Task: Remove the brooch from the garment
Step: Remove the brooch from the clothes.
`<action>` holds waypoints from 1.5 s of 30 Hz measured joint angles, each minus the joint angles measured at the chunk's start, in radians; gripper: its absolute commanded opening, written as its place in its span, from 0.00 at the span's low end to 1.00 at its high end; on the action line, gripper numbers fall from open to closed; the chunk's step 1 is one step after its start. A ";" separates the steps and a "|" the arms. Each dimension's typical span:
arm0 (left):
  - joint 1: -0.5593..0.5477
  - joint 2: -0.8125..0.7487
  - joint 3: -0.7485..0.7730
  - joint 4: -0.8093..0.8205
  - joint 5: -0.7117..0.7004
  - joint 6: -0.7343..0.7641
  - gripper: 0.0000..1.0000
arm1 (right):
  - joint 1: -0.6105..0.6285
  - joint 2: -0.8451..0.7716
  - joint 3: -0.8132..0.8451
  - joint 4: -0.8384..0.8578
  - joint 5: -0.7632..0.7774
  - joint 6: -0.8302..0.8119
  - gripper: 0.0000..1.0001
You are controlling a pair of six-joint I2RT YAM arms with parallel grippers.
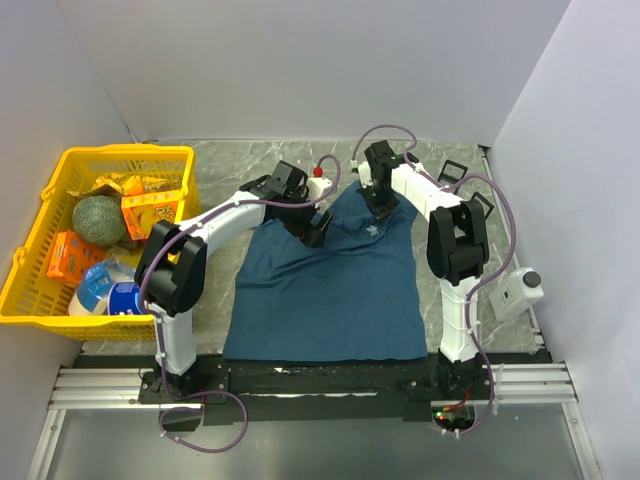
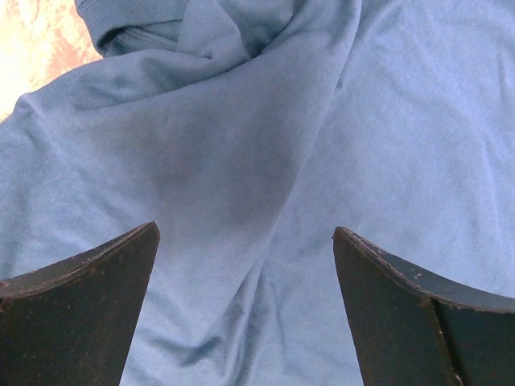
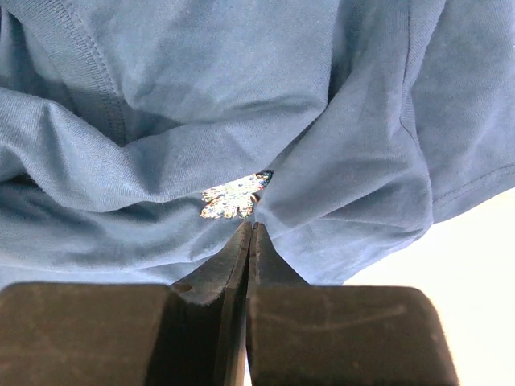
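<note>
We see the blue T-shirt (image 1: 320,300) spread on the table (image 1: 222,160) in the middle of the top view, its collar end bunched toward the upper centre. The brooch (image 3: 233,198) — a small glittering piece — sits on a fold at the centre of the right wrist view. From above it shows as a pale speck in the shirt's upper right part.

The right gripper (image 3: 251,232) has its jaws pressed fully together, tips right at the brooch's lower edge. Whether they have pinched the brooch, only cloth, or nothing, we cannot tell.

The left gripper (image 2: 245,301) stands wide open and grasps nothing, low over the wrinkled cloth left of the brooch — placed, we judge, to pin the shirt down when the brooch is pulled away.
</note>
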 measured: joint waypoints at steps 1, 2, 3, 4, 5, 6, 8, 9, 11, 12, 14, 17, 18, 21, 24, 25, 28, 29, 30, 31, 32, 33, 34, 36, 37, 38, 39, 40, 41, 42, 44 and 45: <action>0.000 0.000 0.000 0.000 0.000 0.000 0.96 | 0.000 0.000 0.000 0.000 0.002 0.000 0.12; 0.000 0.000 0.000 0.000 0.000 0.000 0.96 | 0.000 0.000 0.000 0.000 0.003 -0.004 0.17; 0.000 0.000 -0.002 0.001 0.000 0.000 0.96 | 0.000 0.000 0.000 0.000 0.004 -0.004 0.25; 0.000 -0.002 -0.004 0.002 0.000 0.000 0.96 | 0.000 0.000 0.000 0.000 0.004 -0.008 0.27; 0.000 -0.003 -0.007 0.002 0.000 0.000 0.96 | 0.001 0.000 0.000 0.000 0.005 -0.009 0.29; -0.001 -0.004 -0.010 0.002 0.000 0.000 0.96 | 0.004 0.000 0.000 0.002 0.006 -0.014 0.32; -0.001 -0.005 -0.014 0.002 0.000 0.000 0.96 | 0.008 0.000 -0.003 0.008 0.014 -0.018 0.35; -0.002 -0.005 -0.016 0.002 0.000 0.000 0.96 | 0.011 0.000 -0.005 0.011 0.018 -0.018 0.37; -0.002 -0.005 -0.016 0.002 0.000 0.000 0.96 | 0.021 0.000 -0.005 0.013 0.026 -0.018 0.39; -0.002 -0.005 -0.016 0.002 0.000 0.000 0.96 | 0.027 0.000 -0.005 0.013 0.031 -0.018 0.39; -0.002 -0.005 -0.016 0.002 0.000 0.000 0.96 | 0.043 0.002 -0.003 0.013 0.040 -0.019 0.40; -0.002 -0.006 -0.018 0.002 0.000 0.000 0.96 | 0.062 0.020 0.011 0.011 0.042 -0.019 0.41; -0.002 -0.008 -0.021 0.004 0.000 0.000 0.96 | 0.067 0.026 0.014 0.011 0.042 -0.019 0.41; -0.002 -0.019 -0.034 0.006 0.000 0.000 0.96 | 0.077 0.046 0.020 0.008 0.041 -0.019 0.44; -0.002 -0.021 -0.034 0.008 0.000 0.000 0.96 | 0.078 0.064 0.021 0.003 0.042 -0.019 0.46; -0.002 -0.021 -0.034 0.008 0.000 0.000 0.96 | 0.078 0.067 0.021 0.000 0.044 -0.018 0.47; -0.002 -0.021 -0.034 0.008 0.000 0.000 0.96 | 0.078 0.073 0.026 -0.008 0.050 -0.018 0.50; -0.002 -0.021 -0.034 0.008 0.000 0.000 0.96 | 0.078 0.075 0.032 -0.012 0.052 -0.018 0.53; -0.002 -0.021 -0.034 0.008 0.000 0.000 0.96 | 0.078 0.077 0.037 -0.014 0.052 -0.018 0.53; -0.002 -0.021 -0.034 0.008 0.000 0.000 0.96 | 0.077 0.077 0.046 -0.017 0.055 -0.018 0.54; -0.002 -0.021 -0.034 0.008 0.000 0.000 0.96 | 0.077 0.078 0.051 -0.018 0.056 -0.018 0.55; -0.002 -0.022 -0.034 0.008 0.000 0.000 0.96 | 0.077 0.078 0.055 -0.018 0.057 -0.018 0.55; -0.002 -0.022 -0.034 0.008 0.000 0.000 0.96 | 0.077 0.078 0.057 -0.018 0.058 -0.018 0.55; -0.002 -0.022 -0.034 0.008 0.000 0.000 0.96 | 0.077 0.080 0.058 -0.021 0.060 -0.018 0.55; -0.002 -0.022 -0.034 0.008 0.000 0.000 0.96 | 0.077 0.085 0.061 -0.024 0.060 -0.018 0.55; -0.002 -0.022 -0.034 0.008 0.000 0.000 0.96 | 0.077 0.090 0.062 -0.025 0.060 -0.018 0.55; -0.002 -0.022 -0.034 0.008 0.000 0.000 0.96 | 0.077 0.094 0.062 -0.027 0.060 -0.018 0.55; -0.002 -0.022 -0.034 0.008 0.000 0.000 0.96 | 0.077 0.100 0.062 -0.028 0.060 -0.018 0.55; -0.002 -0.022 -0.034 0.008 0.000 0.000 0.96 | 0.077 0.107 0.062 -0.029 0.060 -0.018 0.55; -0.002 -0.022 -0.034 0.008 0.000 0.000 0.96 | 0.077 0.114 0.062 -0.030 0.060 -0.018 0.55; -0.002 -0.022 -0.034 0.008 0.000 0.000 0.96 | 0.077 0.119 0.066 -0.033 0.063 -0.018 0.54; -0.002 -0.023 -0.034 0.008 0.000 0.000 0.96 | 0.077 0.119 0.068 -0.034 0.064 -0.018 0.54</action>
